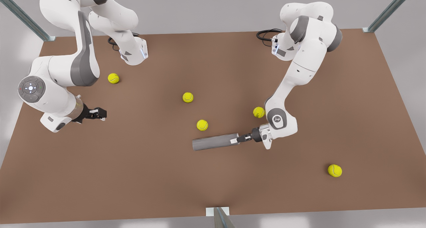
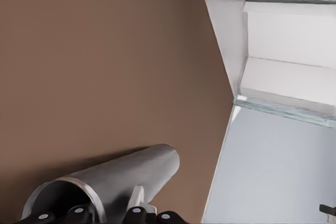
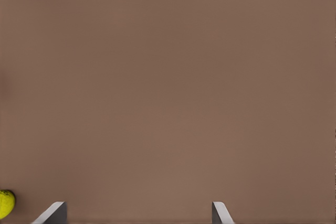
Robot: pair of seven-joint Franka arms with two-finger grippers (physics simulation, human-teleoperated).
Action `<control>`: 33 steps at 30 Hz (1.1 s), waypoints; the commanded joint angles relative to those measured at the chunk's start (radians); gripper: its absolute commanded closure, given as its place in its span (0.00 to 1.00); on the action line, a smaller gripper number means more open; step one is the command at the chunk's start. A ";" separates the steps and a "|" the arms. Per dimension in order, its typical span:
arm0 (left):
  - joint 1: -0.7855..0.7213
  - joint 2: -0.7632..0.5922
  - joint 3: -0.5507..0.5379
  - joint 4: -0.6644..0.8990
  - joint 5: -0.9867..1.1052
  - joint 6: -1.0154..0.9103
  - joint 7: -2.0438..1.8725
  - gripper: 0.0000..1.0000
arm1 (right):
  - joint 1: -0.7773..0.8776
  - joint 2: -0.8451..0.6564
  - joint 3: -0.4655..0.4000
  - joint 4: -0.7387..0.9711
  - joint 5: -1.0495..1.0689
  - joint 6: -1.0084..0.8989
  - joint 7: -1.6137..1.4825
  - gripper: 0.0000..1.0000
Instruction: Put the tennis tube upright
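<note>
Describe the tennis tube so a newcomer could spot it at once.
On the brown table, look to the arm on the front view's right: its left gripper holds one end of the tennis tube. The tube lies flat, a long dark-grey cylinder, unlike the round yellow tennis balls nearby.

Both arms have glossy white rounded shells with dark-grey joint bands and inlays; a black cable loops at each base. The arm at the front view's left carries a grey round end cap with a white button cluster and small red and green marks. Left gripper (image 1: 235,140): black fingers, black hand body. Right gripper (image 1: 102,114): black, with light-grey fingertips (image 3: 52,214).
</note>
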 commanded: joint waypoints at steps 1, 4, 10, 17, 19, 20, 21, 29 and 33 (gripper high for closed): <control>0.010 0.000 -0.010 0.000 -0.022 0.000 0.001 0.74 | -0.001 0.000 0.000 0.000 0.000 0.000 0.000 0.00; 0.018 -0.005 -0.031 0.006 -0.041 0.005 0.001 0.76 | 0.000 0.000 0.000 0.000 -0.003 0.000 -0.002 0.00; 0.018 -0.008 -0.034 0.006 -0.049 0.012 0.004 0.79 | 0.012 0.000 -0.001 0.000 -0.006 -0.005 -0.002 0.00; 0.112 -0.028 -0.125 0.002 -0.084 0.003 -0.032 0.79 | 0.012 0.003 -0.001 0.014 -0.008 -0.006 -0.002 0.00; 0.116 -0.038 -0.125 -0.002 -0.083 0.002 -0.050 0.79 | 0.011 0.005 -0.001 0.014 -0.008 -0.005 -0.003 0.00; 0.121 -0.043 -0.125 -0.002 -0.078 0.002 -0.059 0.79 | 0.009 0.006 -0.001 0.014 -0.008 -0.003 -0.003 0.00; 0.121 -0.044 -0.125 -0.002 -0.075 0.000 -0.061 0.79 | 0.009 0.008 -0.001 0.014 -0.008 -0.003 -0.003 0.00; 0.144 -0.061 -0.123 0.015 0.067 -0.014 -0.200 0.79 | 0.006 0.012 -0.003 0.014 -0.008 -0.003 -0.005 0.00; 0.144 -0.097 -0.122 0.020 0.161 -0.011 -0.318 0.79 | 0.006 0.012 -0.003 0.021 -0.009 -0.005 -0.005 0.00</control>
